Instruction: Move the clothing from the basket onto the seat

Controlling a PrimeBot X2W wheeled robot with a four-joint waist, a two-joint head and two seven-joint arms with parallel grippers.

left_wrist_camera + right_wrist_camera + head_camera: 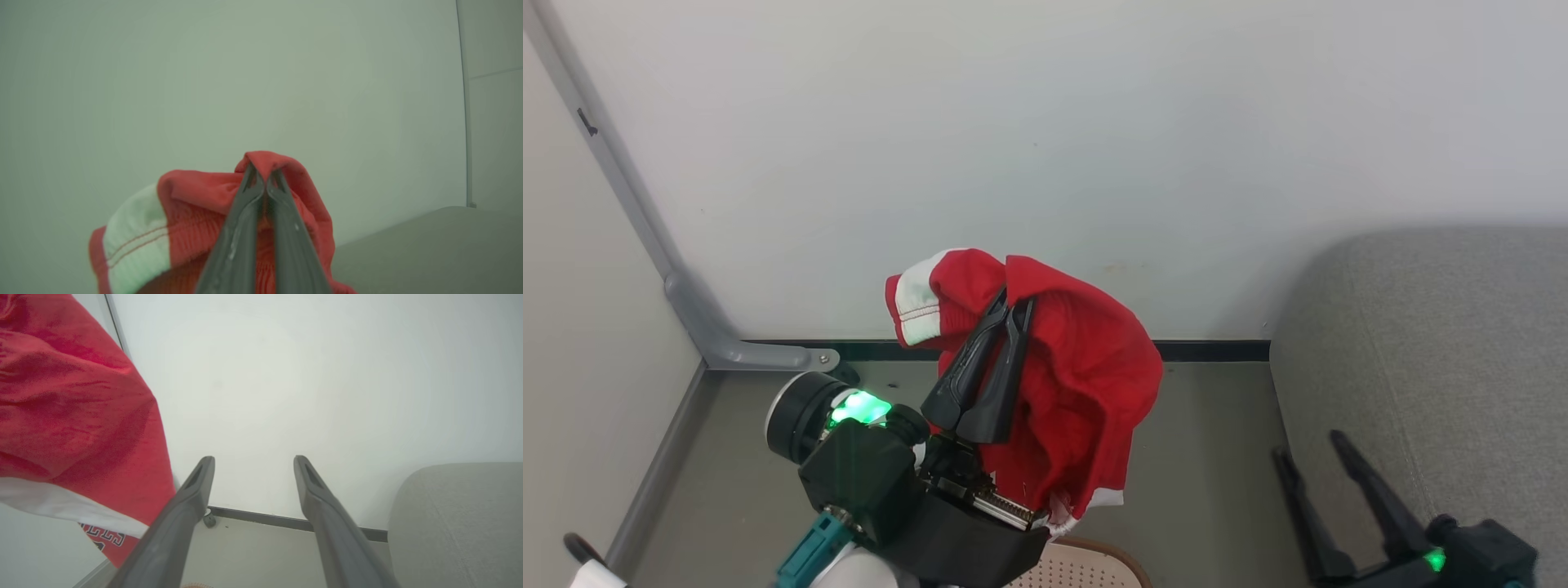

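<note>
Wall (pixel 1094 122): a plain pale surface across the upper frame of the head view. No defects bearing on the task.

Seat (pixel 1437 351): the grey cushion takes up the right edge of the head view, its rounded corner toward centre frame. No clothing lies on the part that can be seen.

Floor (pixel 1201 457): a grey strip running between the wall's dark skirting and the bottom of the frame.

Clothing (pixel 1086 384): 1 red garment with a white panel hangs at centre frame, lifted off the floor and clear of the basket. It is to the left of the seat and apart from it. Lettering shows near its hem at the lower left of the right wrist view.

Left gripper (pixel 1015 300): its jaws are clamped together on a fold at the top of the garment and carry its full weight. The left wrist view confirms the pinch.

Right gripper (pixel 1307 445): at lower right, in front of the seat. Its jaws are spread apart and carry nothing.

Basket (pixel 1094 563): a sliver of rim and perforated wall shows at the bottom edge, directly under the garment. Its contents cannot be seen.

Assessment: 1 garment has been extracted but not delivered. What is left is to carry it rightward to the seat and release it. How many garments are left in the basket cannot be told.
</note>
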